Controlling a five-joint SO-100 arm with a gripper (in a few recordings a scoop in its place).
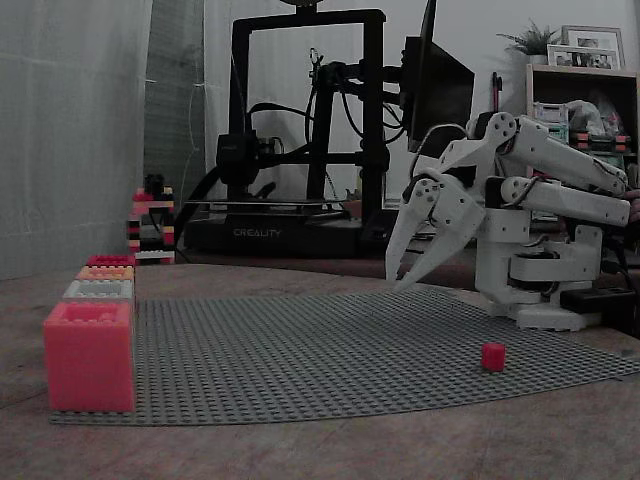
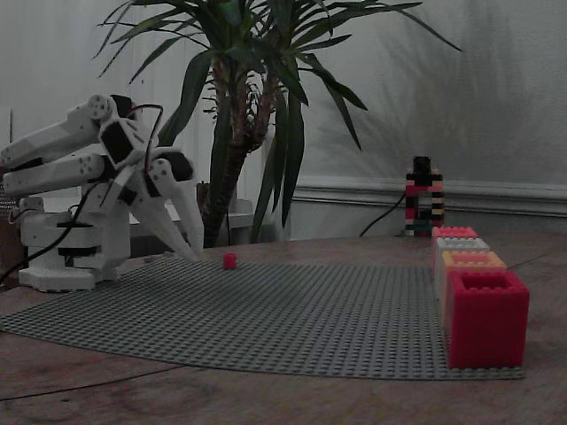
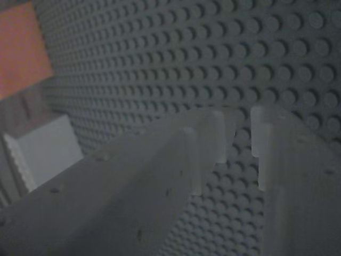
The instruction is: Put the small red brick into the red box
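White two-finger gripper (image 1: 404,274) hangs over the grey studded baseplate (image 1: 330,350), fingers slightly parted, holding nothing; same gripper in the other fixed view (image 2: 193,252), and close up in the wrist view (image 3: 237,144) with a narrow gap between the tips. White arm body (image 1: 530,250) sits folded behind it at the plate's edge. Small red brick, a tiny bright red plastic cube (image 1: 493,357), rests on the baseplate apart from the gripper; in the other fixed view (image 2: 229,260) it looks just beside the fingertips, so depth between them is hard to judge. Red box, a square crimson toy-brick box with studded rim (image 2: 485,319), stands at the far end of the plate, front of a row of coloured boxes, well apart from the brick; in the first fixed view (image 1: 89,356) it looks pinker. Risks: the cube is tiny, so a slightly off approach could knock it away or pinch only a corner; dim light hurts aiming; carrying it across, a drop into the neighbouring orange box (image 2: 472,260) is possible. Striped brick tower (image 2: 423,197) stands behind the row. The wrist view adds an orange patch (image 3: 21,50) top left, unclear what.
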